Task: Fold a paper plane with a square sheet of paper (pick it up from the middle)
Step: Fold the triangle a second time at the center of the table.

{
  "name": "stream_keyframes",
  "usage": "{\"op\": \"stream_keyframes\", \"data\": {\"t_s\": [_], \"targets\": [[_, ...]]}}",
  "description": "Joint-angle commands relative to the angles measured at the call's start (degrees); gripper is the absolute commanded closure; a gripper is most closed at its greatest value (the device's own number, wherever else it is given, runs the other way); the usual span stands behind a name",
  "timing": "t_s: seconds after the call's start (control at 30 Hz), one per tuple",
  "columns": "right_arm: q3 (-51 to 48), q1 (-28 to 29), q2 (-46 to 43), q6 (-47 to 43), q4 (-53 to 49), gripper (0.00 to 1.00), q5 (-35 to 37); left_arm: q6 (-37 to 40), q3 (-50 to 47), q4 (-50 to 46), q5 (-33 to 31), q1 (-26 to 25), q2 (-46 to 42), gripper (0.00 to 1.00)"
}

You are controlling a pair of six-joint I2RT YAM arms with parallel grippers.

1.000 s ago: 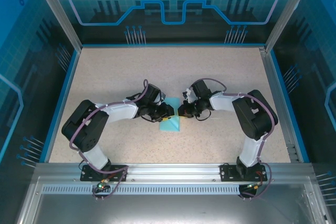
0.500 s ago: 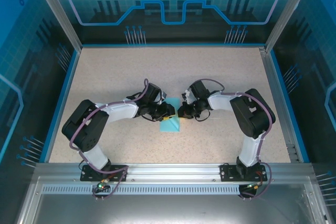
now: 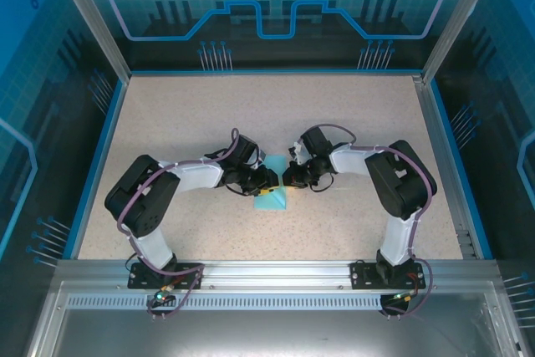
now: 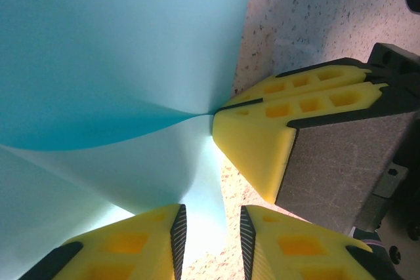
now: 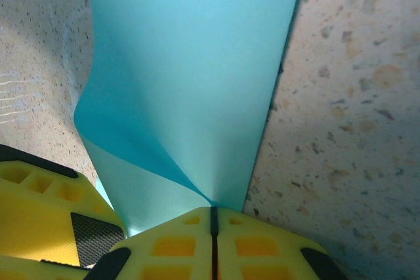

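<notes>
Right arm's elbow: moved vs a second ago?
Yes. The right arm's elbow has shifted slightly left, away from the table's right side rail.

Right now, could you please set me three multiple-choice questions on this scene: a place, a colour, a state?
1. The square sheet of paper lies: A) at the far edge B) in the middle of the table C) by the right wall
2. The gripper fingers are: A) yellow B) red C) white
3. The right gripper is: A) wide open B) shut on the sheet's edge C) shut on nothing
Key: B, it sits centrally in the top view; A, yellow in both wrist views; B, closed fingers pinch the edge.
</notes>
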Motion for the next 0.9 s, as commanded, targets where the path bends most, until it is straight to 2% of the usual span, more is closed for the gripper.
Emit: {"op": "stream_keyframes", "data": {"t_s": [0.0, 0.87], "targets": [[1.3, 0.9, 1.1, -1.1, -1.6, 0.92, 1.1, 1.4, 1.6, -0.5, 1.1, 0.3, 1.1, 0.69], [2.0, 1.2, 2.0, -1.0, -2.4, 0.92, 2.9, 1.5, 1.8, -1.6, 0.4, 0.2, 2.5, 0.7]]}}
